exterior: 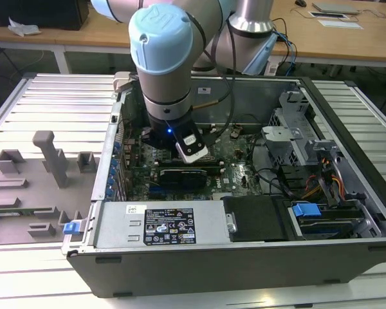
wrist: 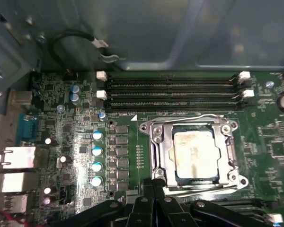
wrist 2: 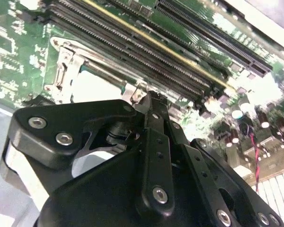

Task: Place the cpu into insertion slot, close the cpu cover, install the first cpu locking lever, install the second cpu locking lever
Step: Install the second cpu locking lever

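While your arm point(exterior: 167, 71) is reaching down into the open case point(exterior: 347, 251), the gripper point(wrist: 154, 182) is sitting at the edge of the slot point(wrist: 157, 163), right against the cover point(wrist: 229, 146). Seen in the first wrist view, the cover is lying flat over the slot, and the cpu point(wrist: 196, 151) is showing through its window, pale and seated square in the frame. From the cpu, the gripper is coming in at about 7 o'clock, and the four memory slots point(wrist: 173, 92) are running across at 12 o'clock. A row of blue-topped capacitors point(wrist: 97, 158) is standing at 9 o'clock from the cpu, well apart from it.

You are seeing the fingertips point(wrist 2: 149, 101) in the second wrist view drawn close together, touching the cover's point(wrist 2: 68, 56) edge near a small metal tab; whether they are pinching anything I cannot tell. The cpu's point(wrist 2: 94, 87) pale top is peeking out just beyond the gripper point(wrist 2: 149, 97) body there.

Looking from the exterior view, the gripper's point(exterior: 180, 143) wrist is hanging over the green board point(exterior: 235, 170), with the power supply point(exterior: 161, 225) at 6 o'clock from it and a grey fixture tray point(exterior: 32, 187) lying outside the case at 9 o'clock.
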`<state>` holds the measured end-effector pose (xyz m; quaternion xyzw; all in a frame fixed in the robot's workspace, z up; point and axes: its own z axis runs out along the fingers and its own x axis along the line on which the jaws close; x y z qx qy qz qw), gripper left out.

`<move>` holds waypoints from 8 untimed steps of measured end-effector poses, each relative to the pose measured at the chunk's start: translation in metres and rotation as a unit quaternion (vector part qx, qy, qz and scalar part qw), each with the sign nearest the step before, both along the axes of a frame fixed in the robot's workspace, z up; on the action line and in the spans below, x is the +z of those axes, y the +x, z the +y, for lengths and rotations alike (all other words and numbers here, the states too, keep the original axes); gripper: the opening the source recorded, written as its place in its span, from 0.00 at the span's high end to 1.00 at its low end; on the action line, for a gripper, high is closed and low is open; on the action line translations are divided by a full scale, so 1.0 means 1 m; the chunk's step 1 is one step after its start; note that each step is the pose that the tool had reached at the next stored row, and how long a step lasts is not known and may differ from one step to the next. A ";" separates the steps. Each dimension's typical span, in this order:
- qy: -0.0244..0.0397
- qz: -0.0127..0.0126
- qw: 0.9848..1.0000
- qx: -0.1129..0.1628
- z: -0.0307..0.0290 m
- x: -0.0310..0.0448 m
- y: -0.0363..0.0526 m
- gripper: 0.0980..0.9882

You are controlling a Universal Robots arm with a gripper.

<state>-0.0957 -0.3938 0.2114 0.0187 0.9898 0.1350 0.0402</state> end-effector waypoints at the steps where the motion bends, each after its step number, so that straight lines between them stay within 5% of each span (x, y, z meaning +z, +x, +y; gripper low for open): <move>1: -0.002 0.000 1.000 0.000 0.0000 0.0018 0.0000 0.99; 5: -0.017 0.001 1.000 -0.001 0.0000 0.0055 0.0015 0.99; 8: -0.023 0.006 1.000 -0.002 0.0000 0.0061 0.0103 0.99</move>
